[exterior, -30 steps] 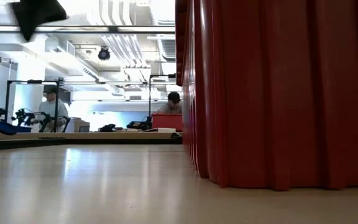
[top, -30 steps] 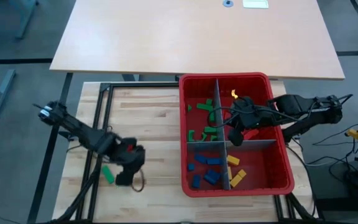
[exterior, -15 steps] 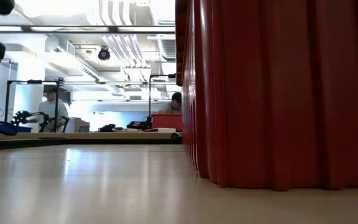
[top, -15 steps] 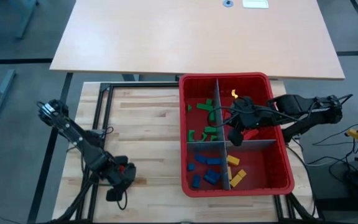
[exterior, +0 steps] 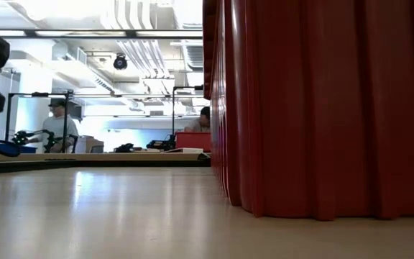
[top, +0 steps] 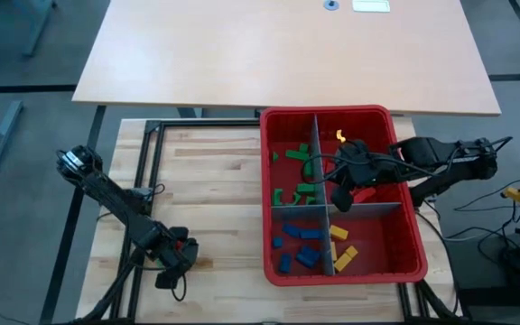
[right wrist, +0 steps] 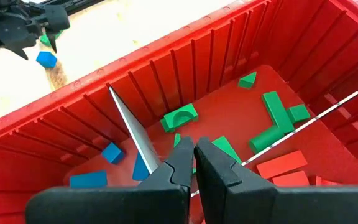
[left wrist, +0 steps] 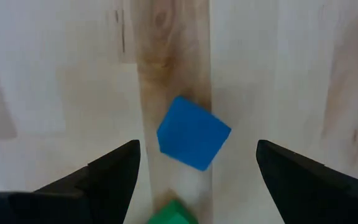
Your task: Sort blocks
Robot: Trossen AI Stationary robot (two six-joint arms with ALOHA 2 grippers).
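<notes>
My left gripper (top: pixel 171 264) hangs open near the table's front left, fingers pointing down. A blue block (left wrist: pixel 193 132) lies on the wood between the fingers, untouched. A green block (left wrist: pixel 173 213) lies just beside it. The right wrist view shows both blocks, blue (right wrist: pixel 45 59) and green (right wrist: pixel 45 38), from afar. My right gripper (right wrist: pixel 194 158) is shut and empty inside the red bin (top: pixel 332 113), above its grey divider. The bin's compartments hold green blocks (top: pixel 301 171), blue blocks (top: pixel 301 246), yellow blocks (top: pixel 341 248) and red blocks (top: pixel 366 192).
A black frame (top: pixel 152 162) runs along the wooden table's left part. A larger pale table (top: pixel 287 54) stands beyond the far edge. In the low view the bin wall (exterior: pixel 322 108) fills the right half. People sit far off in the room behind.
My left gripper has swung from a little farther back over the table's left part toward the table's near and left edges. It now stands over the green block that lay bare on the wood before. My right gripper has kept still.
</notes>
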